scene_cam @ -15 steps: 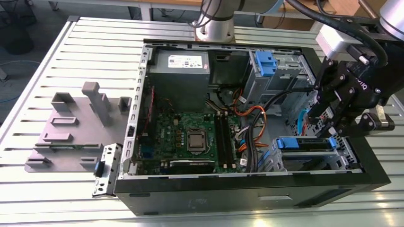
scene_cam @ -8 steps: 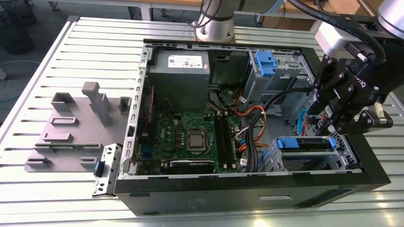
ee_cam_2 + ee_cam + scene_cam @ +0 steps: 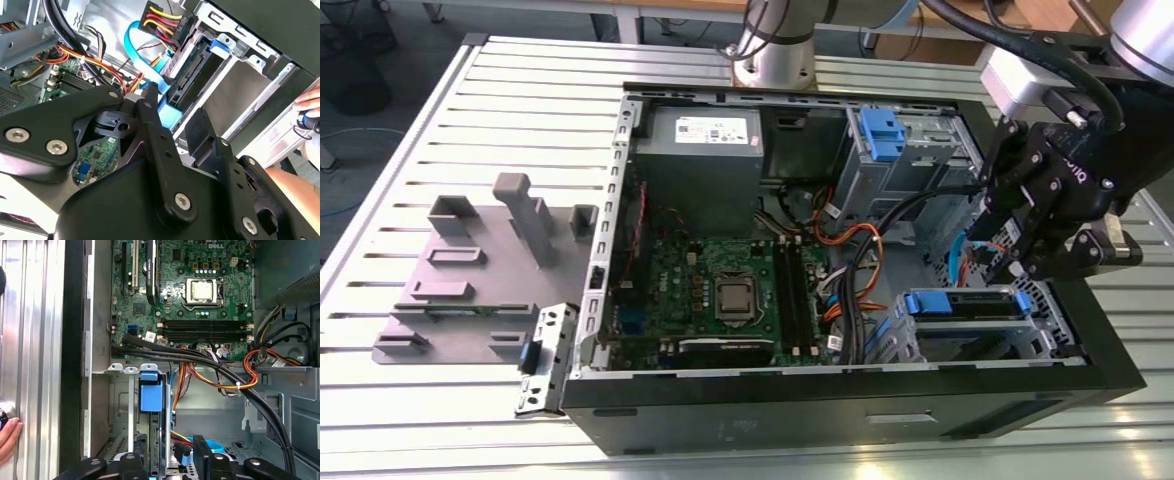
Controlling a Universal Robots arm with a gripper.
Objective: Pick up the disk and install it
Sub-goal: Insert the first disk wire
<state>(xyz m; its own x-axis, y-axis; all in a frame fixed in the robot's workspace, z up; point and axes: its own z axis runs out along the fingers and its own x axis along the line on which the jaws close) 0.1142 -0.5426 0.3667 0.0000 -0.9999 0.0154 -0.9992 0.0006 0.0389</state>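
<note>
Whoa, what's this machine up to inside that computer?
A robot arm's pincer hangs open inside an open computer case, close to its drive cage. The disk, with blue side rails, appears to sit in that cage, and the pincer isn't gripping it. A person's hand rests just outside the case.

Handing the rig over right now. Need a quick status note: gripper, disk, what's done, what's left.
Gripper: open, holding nothing, poised over the drive cage close to the disk.
Disk: sits in the drive cage slot, at the case corner on the exterior view's right, with its blue rails showing.
Done: disk is off the table and in the slot.
Left: cannot tell whether it is fully seated.
Note: a person's hand rests at the case edge.
</note>
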